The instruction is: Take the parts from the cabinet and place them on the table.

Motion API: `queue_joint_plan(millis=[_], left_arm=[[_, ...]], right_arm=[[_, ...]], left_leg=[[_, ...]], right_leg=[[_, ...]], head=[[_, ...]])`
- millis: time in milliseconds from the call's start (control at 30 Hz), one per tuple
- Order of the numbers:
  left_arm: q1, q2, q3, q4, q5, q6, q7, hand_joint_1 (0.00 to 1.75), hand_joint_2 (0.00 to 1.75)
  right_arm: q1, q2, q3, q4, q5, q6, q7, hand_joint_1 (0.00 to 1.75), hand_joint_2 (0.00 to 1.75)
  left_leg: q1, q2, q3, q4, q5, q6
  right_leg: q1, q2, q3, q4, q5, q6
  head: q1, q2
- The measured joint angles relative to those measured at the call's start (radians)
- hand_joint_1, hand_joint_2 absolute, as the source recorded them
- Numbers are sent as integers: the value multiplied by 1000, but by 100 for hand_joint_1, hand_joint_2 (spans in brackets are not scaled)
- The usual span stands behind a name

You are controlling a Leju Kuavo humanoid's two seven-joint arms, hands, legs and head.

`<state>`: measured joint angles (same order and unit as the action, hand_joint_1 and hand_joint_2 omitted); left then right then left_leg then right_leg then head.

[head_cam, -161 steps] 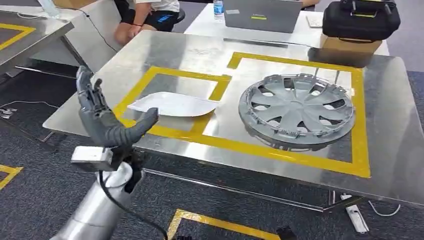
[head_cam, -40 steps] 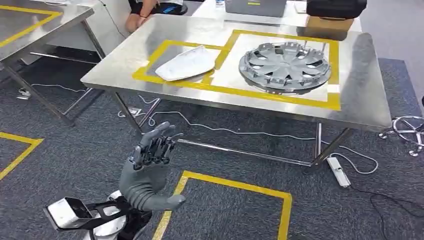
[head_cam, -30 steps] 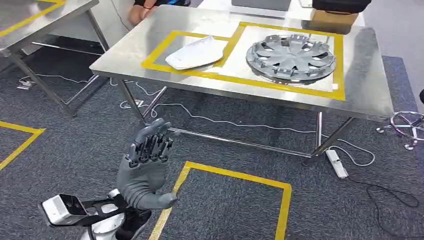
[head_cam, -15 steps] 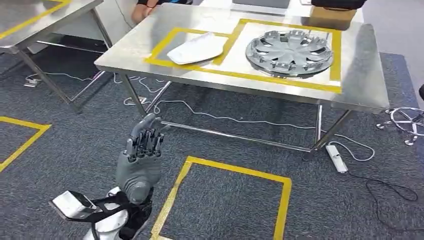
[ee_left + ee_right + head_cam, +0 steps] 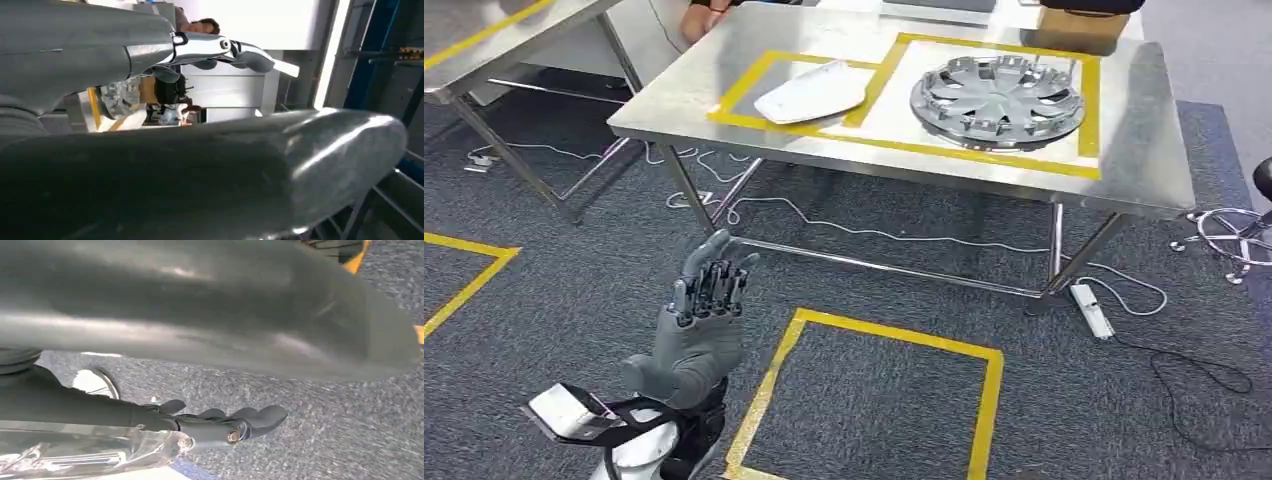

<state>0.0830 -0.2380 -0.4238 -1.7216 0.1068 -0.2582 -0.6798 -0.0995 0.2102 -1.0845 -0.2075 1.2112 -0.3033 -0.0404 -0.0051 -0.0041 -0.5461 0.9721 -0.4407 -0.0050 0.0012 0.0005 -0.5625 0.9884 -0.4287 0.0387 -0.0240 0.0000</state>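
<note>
A white curved panel [image 5: 812, 92] lies in the left yellow-taped box on the steel table [image 5: 1144, 150]. A grey wheel cover [image 5: 996, 100] lies in the right box. My left hand [image 5: 699, 320] is raised over the carpet well short of the table, fingers straight and together, holding nothing. The left wrist view shows the same hand [image 5: 200, 150] with its fingers stretched out. In the right wrist view my right hand [image 5: 200, 340] hangs over the carpet with its fingers [image 5: 235, 422] extended and nothing in it.
A second steel table [image 5: 484, 50] stands at the far left. Cables [image 5: 824, 225] and a power strip [image 5: 1089, 310] lie under the table. A yellow tape square [image 5: 874, 340] marks the floor. A chair base [image 5: 1229, 240] sits at right; a cardboard box [image 5: 1079, 30] stands behind the wheel cover.
The camera has pulled back from the table, so the whole scene shifted. My left hand stays raised and empty; its thumb has swung out away from the palm.
</note>
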Motion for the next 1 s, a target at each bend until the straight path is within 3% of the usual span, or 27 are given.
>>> queue_joint_plan(millis=[67, 100, 167, 200, 233, 267, 300, 333, 367, 400, 467, 533, 567, 600, 667, 700, 733, 767, 833, 867, 900, 933, 1000], left_arm=[[0, -4, 0, 0, -22, 37, 0, 0, 0], [1, -8, 0, 0, -40, 63, 0, 0, 0], [4, -8, -1, 0, -71, 115, 0, 0, 0], [6, -7, -2, 0, -85, 141, 0, 0, 0], [7, -6, -6, 0, -99, 160, 0, 0, 0], [6, -3, -12, 0, -108, 175, 0, 0, 0], [5, -2, -19, 0, -113, 185, 0, 0, 0], [4, 0, -26, -1, -114, 187, 0, 0, 0], [3, 2, -32, -4, -115, 187, 0, 0, 0], [-1, 3, -38, -7, -120, 188, 0, 0, 0], [-8, 9, -57, -14, -140, 195, 0, 0, 0], [-9, 18, -74, -23, -153, 203, 0, 0, 0], [-10, 22, -81, -27, -153, 206, 0, 0, 0], [-15, 25, -85, -30, -153, 210, 0, 0, 0], [-22, 33, -95, -31, -151, 213, 0, 0, 0], [-22, 37, -98, -31, -149, 214, 0, 0, 0], [-21, 42, -100, -31, -148, 214, 0, 0, 0], [-22, 44, -101, -31, -148, 214, 0, 0, 0], [-23, 47, -106, -35, -148, 214, 0, 0, 0], [-25, 49, -110, -41, -148, 214, 0, 0, 0], [-30, 50, -115, -46, -149, 214, 0, 0, 0], [-36, 50, -121, -48, -149, 214, 0, 0, 0], [-33, 53, -126, -50, -149, 215, 0, 0, 0]], right_arm=[[0, 0, -3, 0, 0, -9, -8, 0, 0], [0, 0, -3, 0, 6, -15, -14, 0, 0], [2, 0, -2, 0, 20, -21, -21, 0, 0], [4, 0, -2, 0, 21, -22, -22, 0, 0], [7, 0, -2, 0, 22, -22, -21, 0, 0], [8, 0, -2, 0, 22, -22, -19, 0, 0], [8, 0, -2, 0, 23, -22, -16, 0, 0], [6, 0, -2, 0, 27, -24, -12, 0, 175], [6, 0, -2, 0, 31, -27, -2, 0, 175], [7, 0, -2, 0, 34, -28, 6, 0, 175], [11, 0, -2, 0, 39, -29, 18, 0, 175], [11, 0, -2, 0, 39, -21, 22, 0, 175], [8, 1, -2, 0, 39, -13, 21, 0, 175], [6, 1, -2, 0, 39, -11, 20, 0, 175], [7, 1, -2, 0, 39, -8, 19, 0, 175], [8, 1, -2, 0, 39, -8, 19, 0, 175], [8, 0, -2, 0, 39, -7, 19, 0, 175], [8, 1, -2, 0, 39, -6, 19, 0, 175], [6, 1, -2, 0, 39, -2, 19, 0, 175], [5, 1, -2, 0, 39, 0, 18, 0, 175], [5, 1, -2, 0, 39, 0, 18, 0, 175], [6, 0, -2, 0, 39, 1, 18, 0, 175], [5, 0, -2, 0, 39, 5, 18, 0, 175]], left_leg=[[9, 1, 0, -6, 5, 11], [10, 2, -1, -6, 7, 17], [9, 3, -5, -6, 9, 21], [9, 3, -6, -5, 10, 22], [9, 3, -7, -5, 11, 22], [9, 2, -6, -5, 11, 21], [10, -6, -5, -5, 13, 19], [11, -13, -5, -5, 14, 16], [11, -18, -6, -4, 16, 11], [3, -21, -14, 0, 16, 4], [8, -36, -26, 2, 27, -8], [12, -51, -30, 0, 32, -21], [12, -41, -35, 10, 18, -25], [10, -25, -57, 54, -18, -29], [11, -11, -131, 214, -99, -35], [11, -10, -165, 288, -125, -35], [11, -10, -178, 316, -126, -35], [11, -8, -165, 297, -105, -33], [10, 5, -87, 163, -29, -25], [5, 42, -34, 75, 3, -18], [-4, 110, -3, 16, 2, -16], [-5, 96, -3, 6, -2, -7], [-8, 73, -13, 8, -1, 1]], right_leg=[[-1, 1, -15, 22, -25, 13], [-1, 1, -36, 76, -61, 18], [-4, 0, -114, 254, -140, 25], [-4, 0, -142, 319, -158, 27], [-4, 0, -148, 330, -151, 27], [-5, 0, -130, 298, -123, 27], [-6, 1, -88, 216, -77, 26], [-9, 6, -37, 116, -33, 25], [-15, 45, 6, 31, -9, 26], [-17, 65, 28, 3, -25, 24], [-13, 49, 15, 9, -23, 14], [-12, 35, 11, 8, -17, -3], [-15, 25, 12, 4, -13, -10], [-15, 20, 10, 4, -12, -16], [-12, -2, 6, 4, -10, -22], [-10, -14, 3, 4, -10, -23], [-8, -25, 2, 4, -9, -23], [-7, -36, 1, 4, -9, -24], [-5, -56, 4, 4, -9, -23], [-4, -64, 7, 5, -9, -21], [6, -71, 7, 9, -12, -15], [8, -82, 3, 14, -14, -11], [8, -107, 7, 11, -14, -3]], head=[[2, 0], [10, 0], [10, 0], [10, 0], [10, 0], [10, 0], [10, 0], [10, 0], [10, 0], [10, 0], [9, 0], [8, 0], [8, 0], [-1, 0], [-4, 0], [-5, 0], [-5, 0], [-5, 0], [-5, 0], [-5, 0], [-6, 0], [-8, 0], [-3, 0]])
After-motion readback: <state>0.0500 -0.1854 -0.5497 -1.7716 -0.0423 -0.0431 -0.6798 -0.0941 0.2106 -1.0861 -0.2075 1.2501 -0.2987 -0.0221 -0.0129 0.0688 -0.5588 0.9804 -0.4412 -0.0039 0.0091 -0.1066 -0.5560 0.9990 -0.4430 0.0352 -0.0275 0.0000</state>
